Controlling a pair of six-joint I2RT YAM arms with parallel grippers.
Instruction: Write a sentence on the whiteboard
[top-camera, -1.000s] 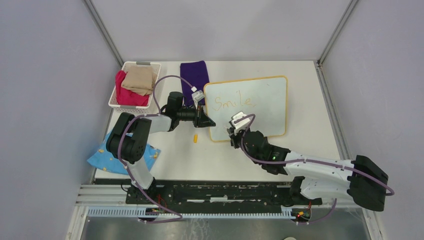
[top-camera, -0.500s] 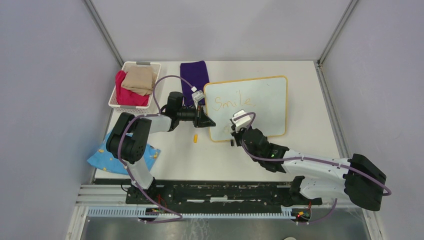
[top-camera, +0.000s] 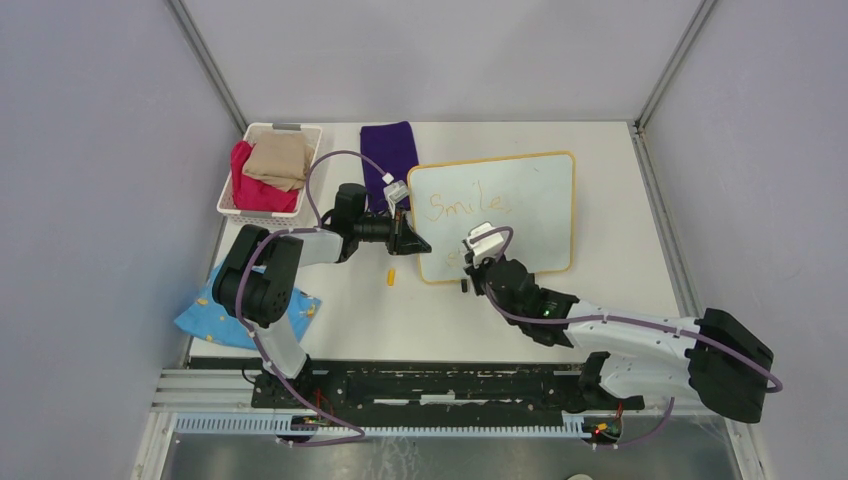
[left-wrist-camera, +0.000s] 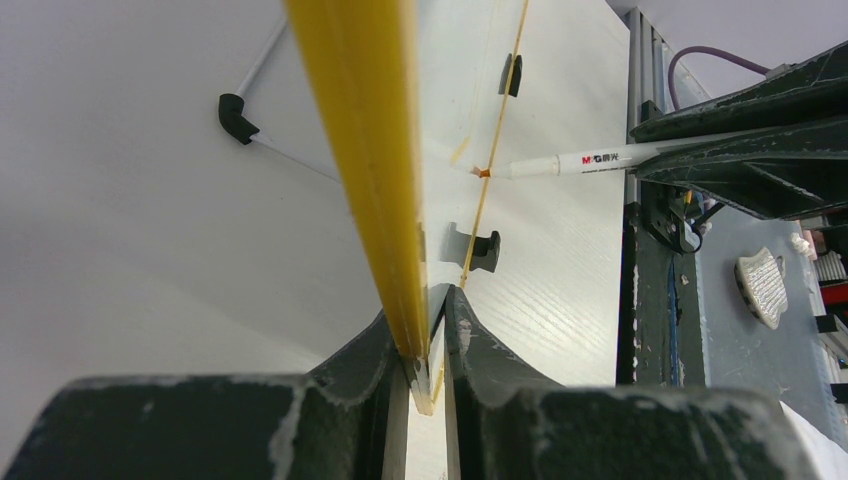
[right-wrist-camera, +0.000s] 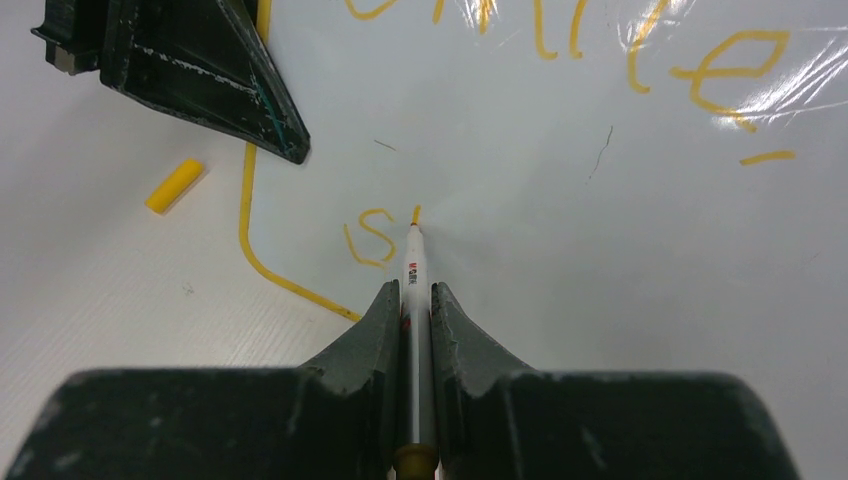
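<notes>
- Whiteboard (top-camera: 540, 215): yellow-framed; its left edge is clamped between the narrowly set jaws of the left gripper (left-wrist-camera: 428, 310).
- Marker (right-wrist-camera: 415, 270): gripped lengthwise by the right gripper (right-wrist-camera: 411, 295), with its tip touching the board just ahead of the fingers.
- Sentence (top-camera: 466, 204): "Smile," is written beyond the tip; an "s" and a short stroke are seen at the tip.
- Yellow cap (right-wrist-camera: 173, 186): lies on the table, ahead-left of the right gripper.
</notes>
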